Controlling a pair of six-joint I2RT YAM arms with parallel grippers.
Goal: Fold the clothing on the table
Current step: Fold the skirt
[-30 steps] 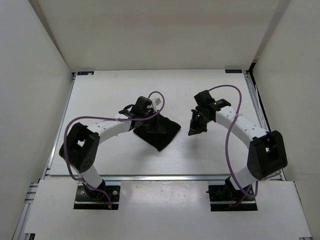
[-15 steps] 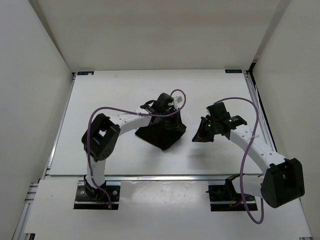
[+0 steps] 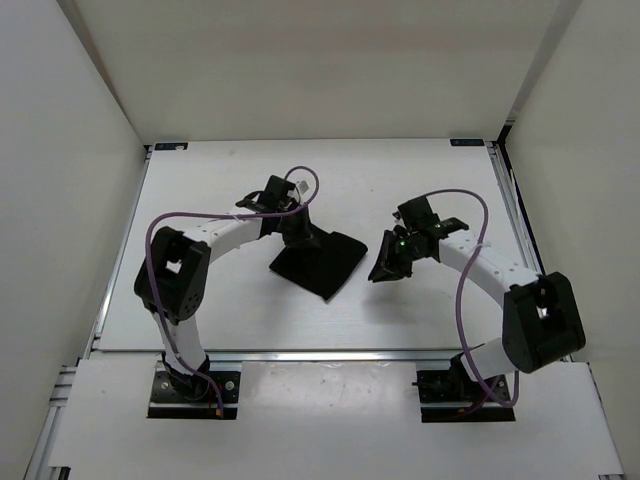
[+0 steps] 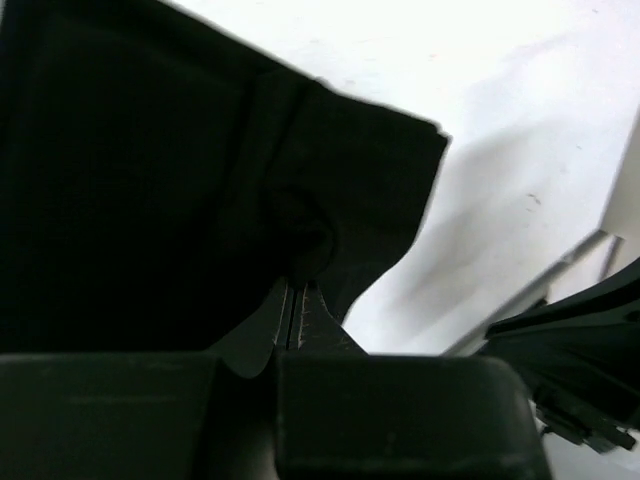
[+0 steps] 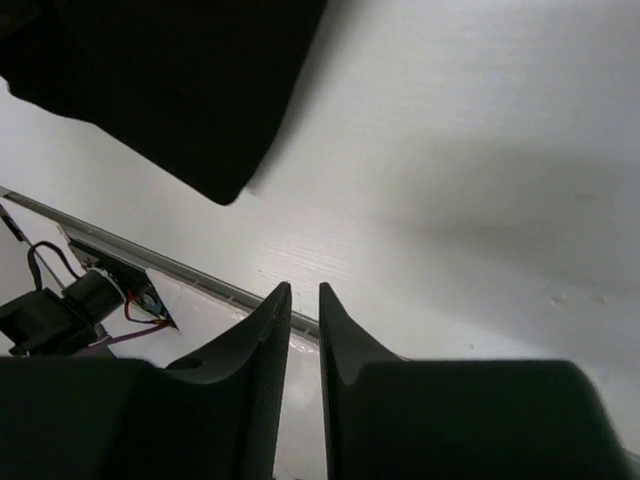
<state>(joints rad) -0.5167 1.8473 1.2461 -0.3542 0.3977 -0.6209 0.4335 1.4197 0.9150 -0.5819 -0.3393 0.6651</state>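
Left jaws pinching clothing [image 3: 325, 265], arm curled inward, right jaws slightly parted, lowered

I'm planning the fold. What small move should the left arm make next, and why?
Probably lift the pinched edge a little and carry it across the cloth: the left gripper is shut on its puckered edge, the rest lies on the table, and the right gripper is empty beside it.

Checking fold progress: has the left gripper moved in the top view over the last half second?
Yes. The left gripper has swung left, closer to the left rail of the table than it was.
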